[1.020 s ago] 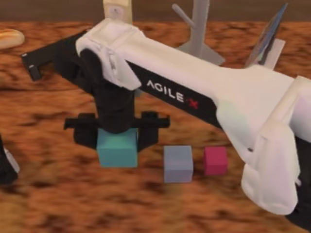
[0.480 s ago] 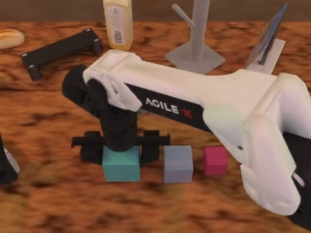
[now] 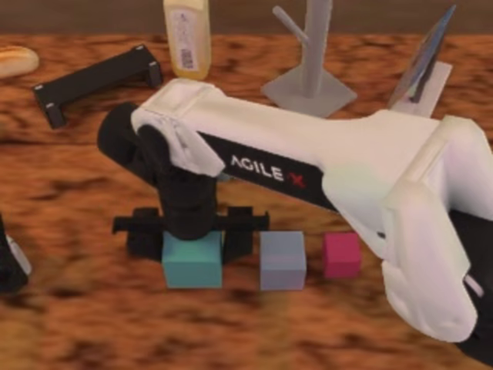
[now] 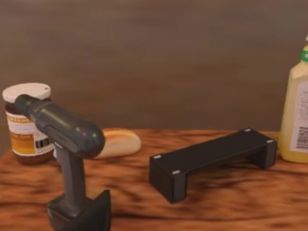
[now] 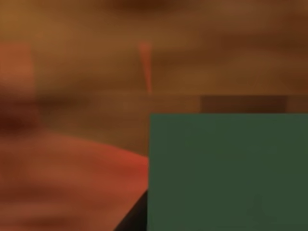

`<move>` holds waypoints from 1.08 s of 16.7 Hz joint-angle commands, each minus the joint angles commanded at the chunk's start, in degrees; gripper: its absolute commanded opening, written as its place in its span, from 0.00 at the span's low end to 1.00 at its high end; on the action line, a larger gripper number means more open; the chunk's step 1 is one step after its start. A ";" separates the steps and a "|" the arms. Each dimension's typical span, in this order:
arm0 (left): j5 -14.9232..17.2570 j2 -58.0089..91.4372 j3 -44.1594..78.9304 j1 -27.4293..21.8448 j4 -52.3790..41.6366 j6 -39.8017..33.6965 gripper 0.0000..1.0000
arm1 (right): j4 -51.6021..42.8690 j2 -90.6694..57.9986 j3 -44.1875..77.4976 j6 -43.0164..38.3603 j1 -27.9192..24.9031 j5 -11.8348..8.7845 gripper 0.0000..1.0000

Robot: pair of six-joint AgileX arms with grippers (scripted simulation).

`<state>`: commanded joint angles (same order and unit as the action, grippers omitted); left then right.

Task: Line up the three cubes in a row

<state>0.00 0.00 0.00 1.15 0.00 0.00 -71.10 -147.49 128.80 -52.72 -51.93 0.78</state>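
Three cubes stand in a row near the table's front: a large teal cube [image 3: 192, 266] at the left, a lavender-grey cube [image 3: 282, 260] in the middle and a small magenta cube [image 3: 341, 255] at the right. My right gripper [image 3: 192, 235] reaches across from the right and is shut on the teal cube, with one black finger pressed against each side. The teal cube [image 5: 226, 173] fills a large part of the right wrist view, resting on the wood. My left arm [image 3: 8, 266] is parked at the table's front left edge.
Along the back stand a yellow bottle [image 3: 187, 35], a grey rack [image 3: 310, 77] and a tilted panel on a stand [image 3: 424, 69]. A black bracket [image 3: 92, 77] and a bread roll [image 3: 15, 60] lie back left. The left wrist view shows a drill [image 4: 72, 159] and a jar [image 4: 26, 122].
Over the last second my right gripper brought the teal cube forward and slightly right, level with the other two cubes. Nothing has moved in the last half second.
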 joint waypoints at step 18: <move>0.00 0.00 0.00 0.00 0.00 0.00 1.00 | -2.33 -0.48 2.36 -0.01 -0.01 -0.07 1.00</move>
<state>0.00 0.00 0.00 1.15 0.00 0.00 -73.43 -147.97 131.16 -52.73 -51.93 0.71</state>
